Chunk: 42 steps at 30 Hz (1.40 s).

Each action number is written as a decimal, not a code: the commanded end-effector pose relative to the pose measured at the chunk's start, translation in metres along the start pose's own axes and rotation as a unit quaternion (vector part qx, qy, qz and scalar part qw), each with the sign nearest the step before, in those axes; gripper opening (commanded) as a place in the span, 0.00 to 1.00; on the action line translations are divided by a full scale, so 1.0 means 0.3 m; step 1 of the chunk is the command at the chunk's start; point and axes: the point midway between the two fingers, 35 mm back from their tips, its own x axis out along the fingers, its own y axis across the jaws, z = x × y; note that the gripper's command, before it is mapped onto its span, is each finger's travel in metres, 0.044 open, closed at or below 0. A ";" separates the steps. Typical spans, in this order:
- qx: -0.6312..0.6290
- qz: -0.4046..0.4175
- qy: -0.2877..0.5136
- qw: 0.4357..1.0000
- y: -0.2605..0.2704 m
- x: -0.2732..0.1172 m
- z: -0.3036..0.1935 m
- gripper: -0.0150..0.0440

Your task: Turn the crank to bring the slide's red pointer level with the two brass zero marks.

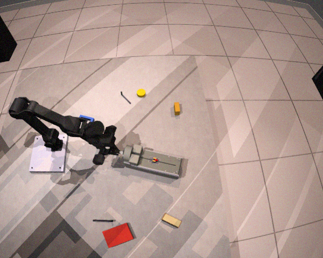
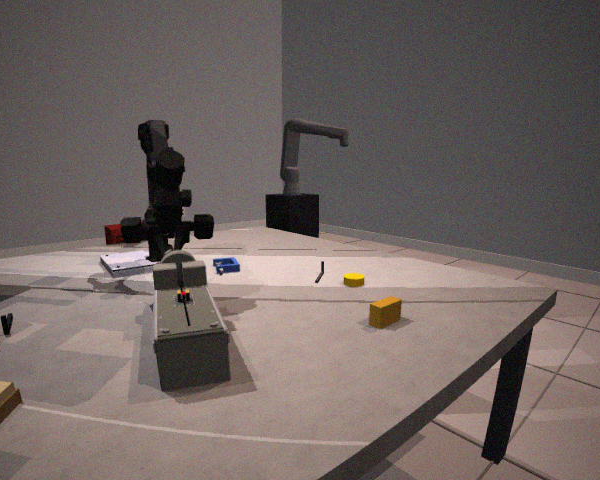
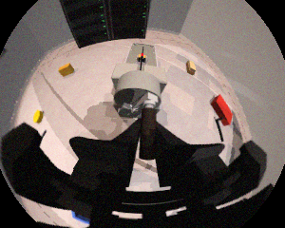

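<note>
Machine (image 1: 161,166) (image 2: 194,356) (image 3: 152,51), grey, long, low, sits on the surface (image 1: 156,124) (image 2: 310,361) (image 3: 92,90), crank end toward the arm. Jaws (image 1: 118,152) are pinching the dark crank handle (image 3: 148,130), a short round grip sticking out from the hub end. In the exterior view the housing hides the grip.

Red pointer (image 1: 156,160) (image 2: 183,293) (image 3: 142,55) is in the slot on the top plate, right by the brass marks (image 1: 154,159) (image 2: 187,292) (image 3: 139,58). Looks close to level; too small to call exact.

Handling, my guess: body heavy enough to stay put, crank light to moderate, perhaps some drag from the slide. Handle looks rigid and smooth, so pads could slip round it. Best hold is mid-grip, square across the barrel, loose enough to let it turn as the wrist follows the circle. Not the pale crank arm, not the pointer. Hard sideways pull could tip or skid the machine.

Next should be tiny turns if any, then open straight off; dragging on release could spoil the zero.
</note>
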 end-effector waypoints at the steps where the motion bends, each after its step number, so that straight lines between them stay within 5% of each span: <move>1: -0.002 0.012 -0.005 1.000 0.027 -0.012 0.009 0.25; 42: -0.002 0.012 -0.005 1.000 0.056 -0.011 0.008 0.25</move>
